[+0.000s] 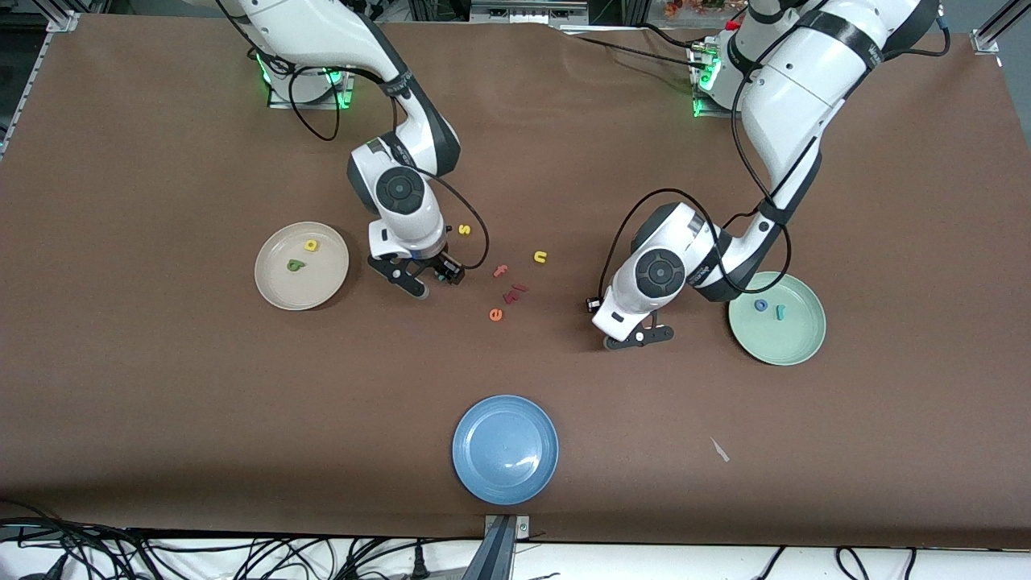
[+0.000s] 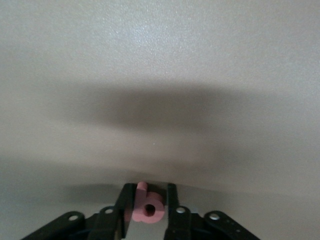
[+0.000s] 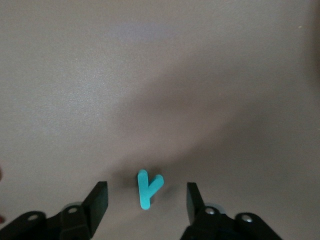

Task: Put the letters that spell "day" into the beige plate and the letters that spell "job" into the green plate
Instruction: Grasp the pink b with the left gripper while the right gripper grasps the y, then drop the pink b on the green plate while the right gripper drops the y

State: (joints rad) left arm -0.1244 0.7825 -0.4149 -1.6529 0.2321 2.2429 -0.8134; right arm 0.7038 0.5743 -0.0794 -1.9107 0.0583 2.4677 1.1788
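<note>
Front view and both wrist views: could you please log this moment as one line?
left pincer: shut on pink b | right pincer: open around teal y | beige plate: d, a | green plate: o, j

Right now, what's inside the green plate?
The green plate holds a blue o and a teal j, lying apart. The left arm covers part of its rim toward the table's middle, so anything there cannot be seen. The pink b sits between the left gripper's fingers.

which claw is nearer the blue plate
Left. The left claw, pinching the pink b, is down at the table, up and to the right of the blue plate in the front view; the right claw, straddling the teal y, sits farther up.
</note>
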